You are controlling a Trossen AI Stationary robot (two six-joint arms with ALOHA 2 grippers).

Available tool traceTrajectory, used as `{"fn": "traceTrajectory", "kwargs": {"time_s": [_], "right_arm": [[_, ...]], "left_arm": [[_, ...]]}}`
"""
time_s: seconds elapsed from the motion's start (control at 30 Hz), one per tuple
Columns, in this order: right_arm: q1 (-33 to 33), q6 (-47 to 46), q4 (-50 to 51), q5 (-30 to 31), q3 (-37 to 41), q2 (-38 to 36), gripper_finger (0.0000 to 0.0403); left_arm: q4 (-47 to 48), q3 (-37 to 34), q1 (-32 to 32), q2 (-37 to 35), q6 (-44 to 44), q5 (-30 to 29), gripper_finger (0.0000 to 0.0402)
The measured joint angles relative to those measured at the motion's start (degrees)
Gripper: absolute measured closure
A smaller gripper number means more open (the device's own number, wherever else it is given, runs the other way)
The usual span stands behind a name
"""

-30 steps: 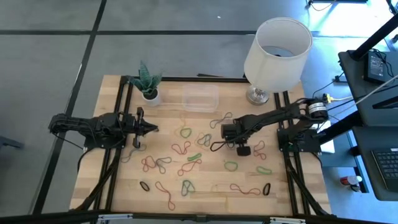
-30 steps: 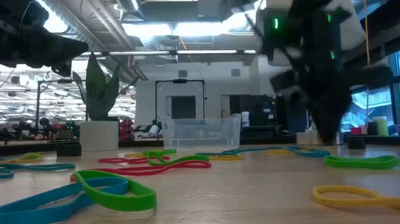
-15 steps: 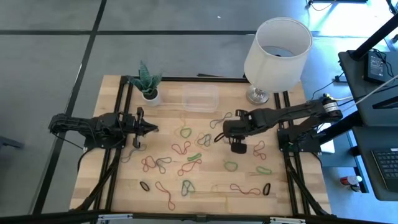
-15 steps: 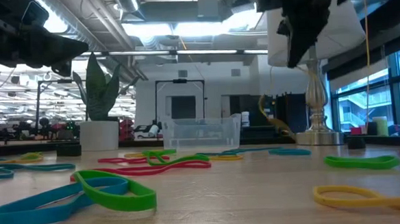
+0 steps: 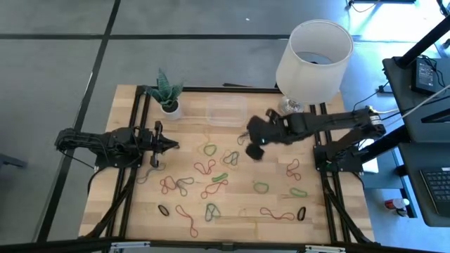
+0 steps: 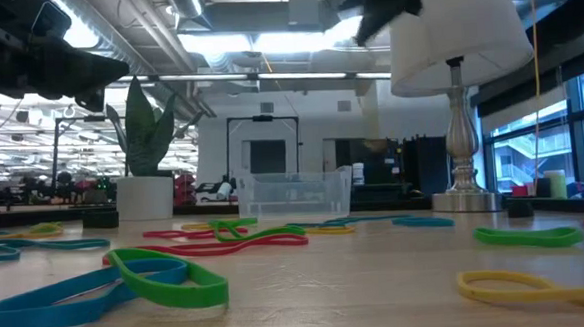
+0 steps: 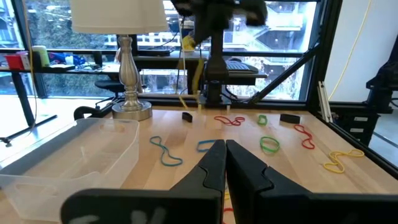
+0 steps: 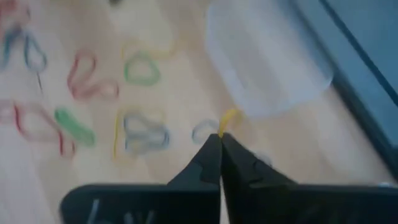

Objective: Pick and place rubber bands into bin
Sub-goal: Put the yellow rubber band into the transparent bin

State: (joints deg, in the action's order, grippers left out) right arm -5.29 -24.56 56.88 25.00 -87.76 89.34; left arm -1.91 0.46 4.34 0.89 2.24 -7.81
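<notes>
I've got a yellow rubber band [image 8: 227, 118] pinched in the right gripper [image 8: 220, 142], its fingers tight together, the band's loose length trailing straight out beyond the tips toward the clear bin [image 5: 226, 111]. The gripper hangs above the table, just beside the bin. Other bands [image 5: 210, 149] lie scattered over the wood. The left gripper [image 5: 171, 145] waits closed, well apart.

Along the table's [image 5: 126, 204] far edge the plant pot [image 5: 169, 107], bin [image 5: 226, 111] and lamp [image 5: 313, 53] stand apart, with bare wood between them.
</notes>
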Motion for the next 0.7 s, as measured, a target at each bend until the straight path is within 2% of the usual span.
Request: {"fn": "traceTrajectory", "kwargs": {"time_s": [0.27,0.4,0.6,0.7], "right_arm": [[11.57,12.40,-5.45,-0.22,-14.69,9.89,0.0403],[16.77,16.17,-5.38,-4.19,-20.61,17.32,0.0403],[22.31,17.36,-5.70,-7.99,-22.65,28.07,0.0403],[24.20,17.35,-5.78,-11.96,-22.54,33.28,0.0403]], "left_arm": [[0.01,0.00,0.01,0.00,0.00,0.00,0.0396],[0.00,-0.01,0.01,0.02,0.00,0.00,0.0396],[0.00,0.00,0.00,0.02,0.00,0.00,0.0396],[0.00,0.01,0.02,0.02,0.00,0.00,0.0395]]}}
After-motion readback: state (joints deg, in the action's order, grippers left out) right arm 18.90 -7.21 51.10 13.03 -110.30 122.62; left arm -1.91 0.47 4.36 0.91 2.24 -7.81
